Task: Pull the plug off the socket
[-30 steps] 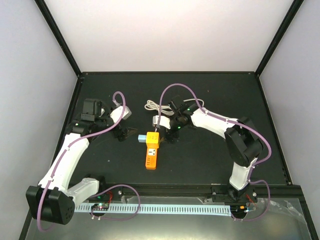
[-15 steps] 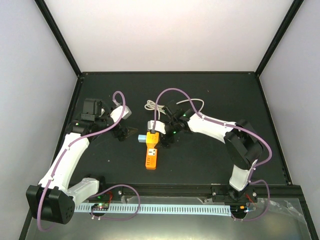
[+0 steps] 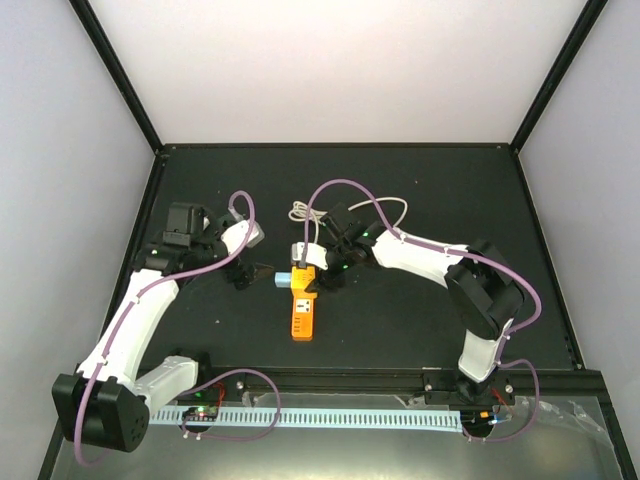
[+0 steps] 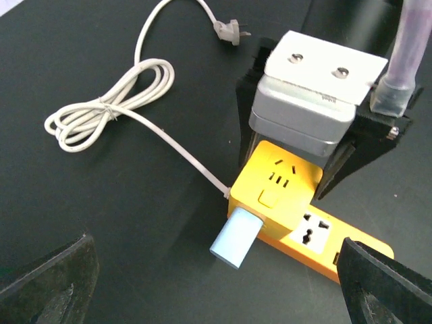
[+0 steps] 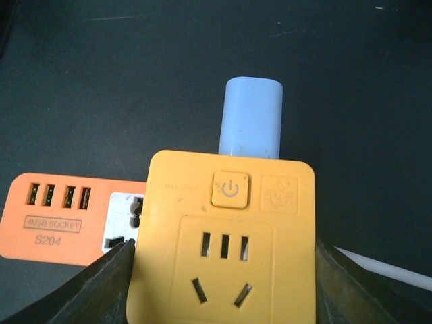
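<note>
1. Left end effector (image 3: pixel 262 272): released, fingers spread wide with nothing between them. I read it as standing just left of the plug, apart from it and lined up on its free end.

2. The plug (image 4: pixel 235 237): a small pale block with rounded edges. It is seated in the left side face of the socket (image 5: pixel 223 256) and sticks out level with the bench (image 4: pixel 67 196). I judge it not yet pulled.

3. The socket: an orange strip lying flat. The cord (image 4: pixel 108 111) leaves its end face just beside the plug and runs to a loose coil further back.

4. Right end effector (image 3: pixel 320 272): clenched across the plug end of the socket, one finger against the end face where the cord leaves, the other against the opposite face of the raised head, as the right wrist view shows.

Hazards, as I judge them:
- The plug looks smooth and short. If I close the left fingers on its tip only, they may slip off under load.
- The pull runs sideways to the strip, and the right hold is at one end only. A weak clamp would let the socket twist or slide with the plug.
- An off-axis pull could bind the pins in the socket.
- The right fingers sit just beside the plug, so a wide left approach could strike them or snag the cord.
</note>
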Controlling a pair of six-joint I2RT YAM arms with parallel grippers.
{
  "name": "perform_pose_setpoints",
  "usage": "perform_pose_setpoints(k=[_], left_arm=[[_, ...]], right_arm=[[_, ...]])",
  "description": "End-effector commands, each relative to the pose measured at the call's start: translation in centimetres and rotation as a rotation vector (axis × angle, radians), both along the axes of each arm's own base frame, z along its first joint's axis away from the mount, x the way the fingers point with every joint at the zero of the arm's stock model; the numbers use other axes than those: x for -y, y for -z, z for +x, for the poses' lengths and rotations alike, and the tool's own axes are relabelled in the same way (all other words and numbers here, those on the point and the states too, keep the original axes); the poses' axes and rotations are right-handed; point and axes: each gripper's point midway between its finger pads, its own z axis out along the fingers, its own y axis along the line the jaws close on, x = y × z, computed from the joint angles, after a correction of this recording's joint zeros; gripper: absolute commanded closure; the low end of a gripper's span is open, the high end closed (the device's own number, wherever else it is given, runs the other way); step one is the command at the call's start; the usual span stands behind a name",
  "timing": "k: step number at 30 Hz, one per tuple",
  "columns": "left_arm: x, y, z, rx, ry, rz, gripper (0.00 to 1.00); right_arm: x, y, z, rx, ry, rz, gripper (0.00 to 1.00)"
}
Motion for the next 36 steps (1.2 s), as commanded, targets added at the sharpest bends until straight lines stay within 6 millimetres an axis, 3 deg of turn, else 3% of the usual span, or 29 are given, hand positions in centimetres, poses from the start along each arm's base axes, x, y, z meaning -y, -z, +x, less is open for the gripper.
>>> perform_pose_setpoints(k=[1,13,21,25,36], left_arm=[[0.4,0.4,-1.5,0.024,0.092,0.011,0.01],[1.6,5.1,-4.5,0.118,0.317,0.026,0.06],[2.2,7.5,-4.2,0.122,0.386,0.11,0.08],[3.4,8.7,-4.6,0.107,0.447,0.128,0.12],[5.6,10.9,-3.2,0.157,0.45,0.161,0.26]], right_arm=[[0.3,1.2,-1.2,-0.009,-0.045,-0.024,0.38],[2.3,0.7,-2.9,-0.009,-0.09,-0.036,0.47],[4.2,1.3,-3.7,-0.021,-0.093,-0.054,0.47],[4.2,1.4,-4.0,-0.038,-0.085,-0.037,0.48],[4.2,1.4,-4.1,-0.032,-0.074,-0.02,0.5]])
